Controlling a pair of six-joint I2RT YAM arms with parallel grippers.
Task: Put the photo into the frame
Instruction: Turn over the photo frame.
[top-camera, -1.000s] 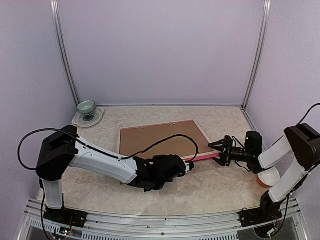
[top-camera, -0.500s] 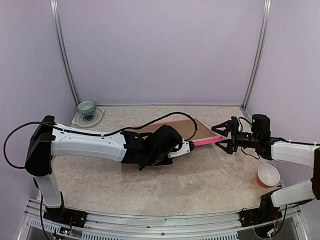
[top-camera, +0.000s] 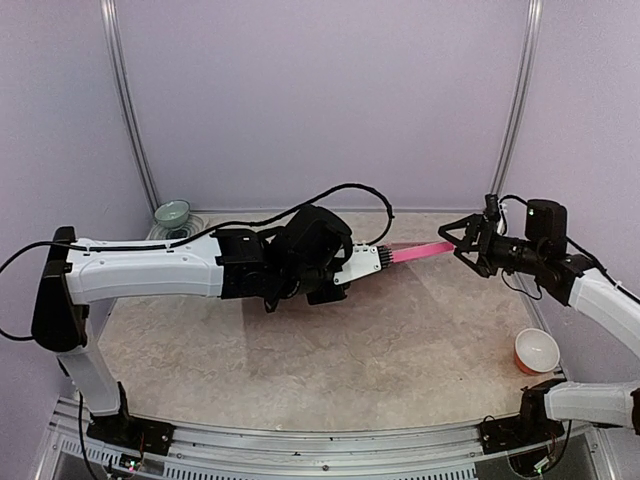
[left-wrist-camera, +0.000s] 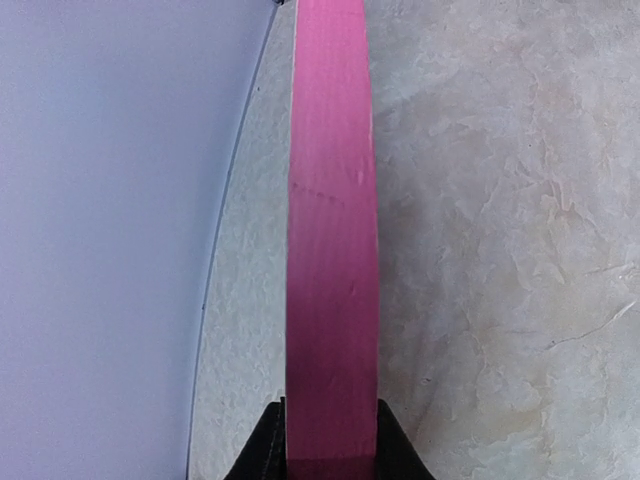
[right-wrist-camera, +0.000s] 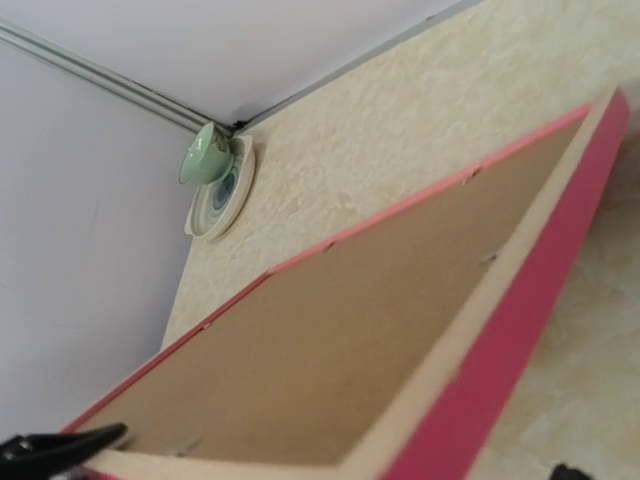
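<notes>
The frame (top-camera: 415, 252) higher, edge-on (right claw (top-camera: 462, 244) wide)

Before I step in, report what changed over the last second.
The left gripper, clamped on the frame, raised it from flat to tilted up and carried it farther back. The right gripper opened wider and followed its right end. The green cup and bowl stayed put.

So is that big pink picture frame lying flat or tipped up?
Tipped up: the pink picture frame shows edge-on from overhead, pinched by the left hand.
</notes>
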